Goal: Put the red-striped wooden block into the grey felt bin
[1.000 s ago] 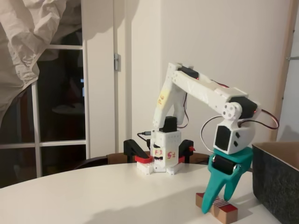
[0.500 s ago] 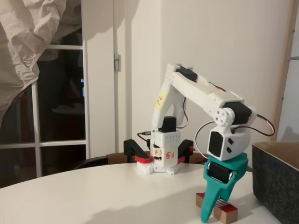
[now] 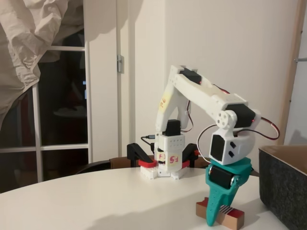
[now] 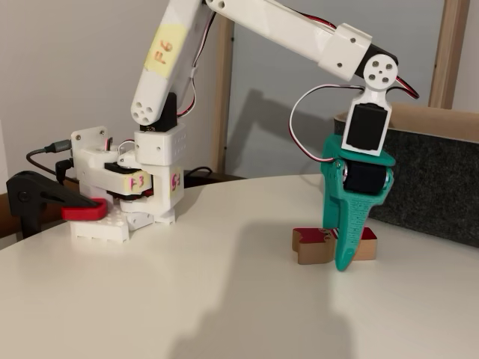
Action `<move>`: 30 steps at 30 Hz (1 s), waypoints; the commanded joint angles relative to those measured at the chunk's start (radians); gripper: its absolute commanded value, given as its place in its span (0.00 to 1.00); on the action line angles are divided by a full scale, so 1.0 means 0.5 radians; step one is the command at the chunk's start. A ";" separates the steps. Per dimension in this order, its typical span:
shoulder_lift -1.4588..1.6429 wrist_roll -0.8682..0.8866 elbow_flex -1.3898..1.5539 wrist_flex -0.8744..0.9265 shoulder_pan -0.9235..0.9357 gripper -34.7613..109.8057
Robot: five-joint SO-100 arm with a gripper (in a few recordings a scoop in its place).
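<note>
The red-striped wooden block [image 3: 232,216] lies on the white table, close to the grey felt bin [image 3: 286,189], which stands at the right edge. My teal gripper [image 3: 214,220] points straight down with its jaws closed across the block's middle. In the other fixed view the gripper [image 4: 344,260] hides the centre of the block [image 4: 309,247], so only both ends show, red on top. The block still rests on the table. Behind and to the right of it, the bin [image 4: 438,183] shows its tan rim.
The arm's white base [image 3: 165,163] is clamped at the table's far edge by a black and red clamp [image 4: 46,203]. The white table [image 3: 96,201] stretches left and forward of the block. A glass door and a hanging sheet stand behind at the left.
The jaws, open astride the block a second ago, have closed onto it. The wrist dropped slightly and the block's left end shifted a little to the left.
</note>
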 commanded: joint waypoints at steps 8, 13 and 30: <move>0.018 0.126 -0.006 -0.012 0.052 0.32; 0.025 0.166 -0.006 -0.012 0.074 0.31; 0.206 0.380 -0.015 -0.009 0.172 0.28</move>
